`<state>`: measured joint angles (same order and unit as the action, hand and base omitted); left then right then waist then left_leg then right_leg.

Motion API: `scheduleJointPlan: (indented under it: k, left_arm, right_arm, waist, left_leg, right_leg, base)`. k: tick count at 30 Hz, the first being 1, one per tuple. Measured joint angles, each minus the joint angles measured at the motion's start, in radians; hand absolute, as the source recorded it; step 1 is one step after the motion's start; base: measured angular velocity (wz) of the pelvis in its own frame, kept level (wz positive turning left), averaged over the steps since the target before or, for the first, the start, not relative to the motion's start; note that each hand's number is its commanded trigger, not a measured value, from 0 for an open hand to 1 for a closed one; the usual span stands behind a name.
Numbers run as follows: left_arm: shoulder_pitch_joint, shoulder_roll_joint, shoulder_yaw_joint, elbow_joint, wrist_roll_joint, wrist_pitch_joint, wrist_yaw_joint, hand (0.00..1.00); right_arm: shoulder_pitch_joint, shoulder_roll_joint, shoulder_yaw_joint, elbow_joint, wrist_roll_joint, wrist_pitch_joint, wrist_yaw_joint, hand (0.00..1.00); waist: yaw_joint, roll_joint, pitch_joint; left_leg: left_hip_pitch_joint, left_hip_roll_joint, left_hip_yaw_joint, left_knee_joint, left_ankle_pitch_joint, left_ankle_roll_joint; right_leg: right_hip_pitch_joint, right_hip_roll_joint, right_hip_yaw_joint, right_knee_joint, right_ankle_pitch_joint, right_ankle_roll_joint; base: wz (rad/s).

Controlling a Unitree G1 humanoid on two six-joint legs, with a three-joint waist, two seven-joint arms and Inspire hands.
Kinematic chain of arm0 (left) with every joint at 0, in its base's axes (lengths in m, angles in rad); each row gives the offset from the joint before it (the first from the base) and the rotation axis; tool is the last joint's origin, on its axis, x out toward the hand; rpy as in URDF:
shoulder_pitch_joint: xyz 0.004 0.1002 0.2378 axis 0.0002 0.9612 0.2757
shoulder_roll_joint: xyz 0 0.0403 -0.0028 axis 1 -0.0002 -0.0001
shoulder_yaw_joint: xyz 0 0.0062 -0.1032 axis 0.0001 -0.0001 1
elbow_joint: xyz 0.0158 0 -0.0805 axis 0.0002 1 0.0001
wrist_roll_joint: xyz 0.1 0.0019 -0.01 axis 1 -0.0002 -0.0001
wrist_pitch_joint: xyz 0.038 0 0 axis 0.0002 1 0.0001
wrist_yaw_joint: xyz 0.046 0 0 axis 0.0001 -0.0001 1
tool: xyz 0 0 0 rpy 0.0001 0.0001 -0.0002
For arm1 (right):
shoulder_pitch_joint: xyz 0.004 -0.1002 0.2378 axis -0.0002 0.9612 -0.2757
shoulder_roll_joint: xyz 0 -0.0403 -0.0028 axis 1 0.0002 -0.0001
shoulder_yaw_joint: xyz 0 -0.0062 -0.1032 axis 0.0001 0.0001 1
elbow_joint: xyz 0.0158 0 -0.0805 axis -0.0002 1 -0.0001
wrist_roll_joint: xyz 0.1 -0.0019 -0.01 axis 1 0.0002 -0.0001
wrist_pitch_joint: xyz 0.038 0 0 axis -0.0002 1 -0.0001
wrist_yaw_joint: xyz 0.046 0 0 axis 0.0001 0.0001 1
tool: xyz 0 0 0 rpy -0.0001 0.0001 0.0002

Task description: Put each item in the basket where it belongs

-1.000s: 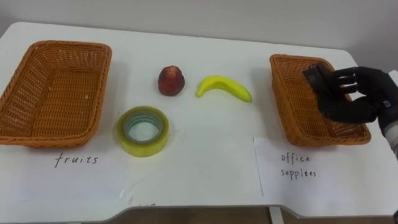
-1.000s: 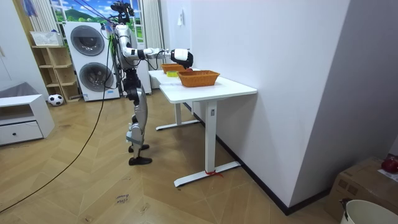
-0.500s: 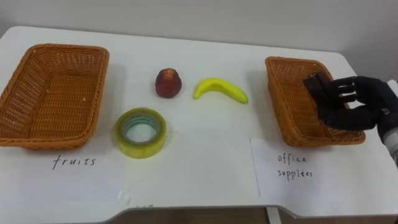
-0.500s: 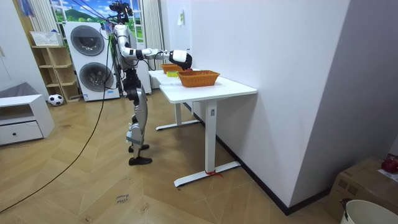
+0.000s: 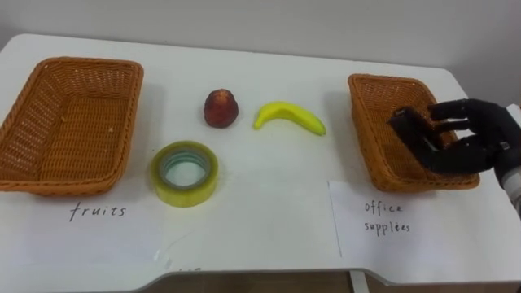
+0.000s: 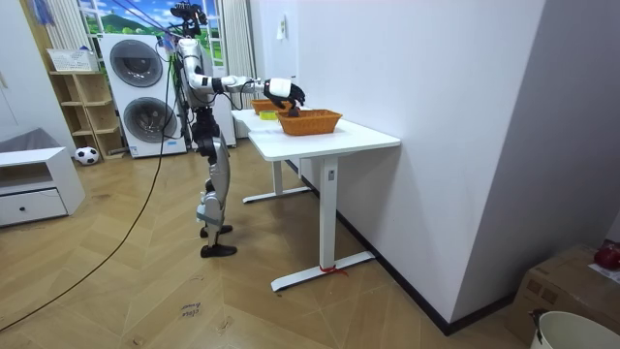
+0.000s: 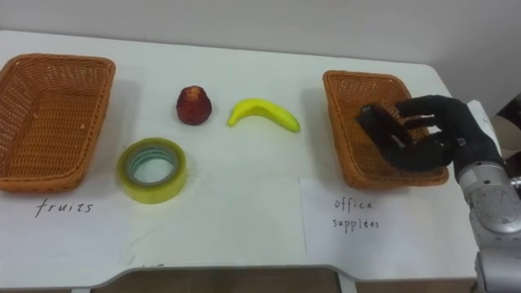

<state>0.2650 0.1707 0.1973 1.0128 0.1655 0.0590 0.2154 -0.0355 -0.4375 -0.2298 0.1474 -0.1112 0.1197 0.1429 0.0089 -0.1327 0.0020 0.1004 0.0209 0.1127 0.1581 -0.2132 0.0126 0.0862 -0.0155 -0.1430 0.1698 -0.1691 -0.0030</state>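
My right hand (image 5: 476, 134) hovers over the wicker basket (image 5: 370, 134) labelled office supplies at the table's right. Its fingers and thumb are loosely curled on a flat black object (image 5: 409, 132), which tilts down to the left into the basket. A yellow-green tape roll (image 5: 184, 195) lies left of centre. Behind it sit a red fruit (image 5: 221, 107) and a banana (image 5: 289, 115). At the left stands the basket (image 5: 81, 63) labelled fruits, with nothing in it. The room view shows me standing at the white table, right hand (image 6: 282, 92) stretched over the near basket (image 6: 310, 122).
A paper sheet (image 5: 389, 232) with the office supplies label lies in front of the right basket, and the fruits label (image 5: 98, 212) is written before the left one. The table's front edge (image 5: 260, 273) runs close below. A wall stands behind the table.
The black object has tipped from upright to slanting down and left, lower into the basket. My right hand's fingers have loosened and spread a little.
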Motion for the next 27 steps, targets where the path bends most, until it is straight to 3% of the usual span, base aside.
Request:
scheduleJointPlan:
  k: [27]
  left_arm:
    - [-0.006, -0.001, 0.011, 0.000, 0.001, 0.000, 0.000, 0.00]
  right_arm:
    - [0.000, 0.000, 0.000, 0.000, 0.013, 0.000, -0.001, 0.00]
  waist:
    - [0.002, -0.001, -0.0005]
  left_leg:
    - [0.008, 0.000, 0.002, -0.010, 0.000, 0.000]
  right_leg:
    - [0.001, 0.001, 0.004, 0.000, 0.000, 0.000]
  base:
    - [0.00]
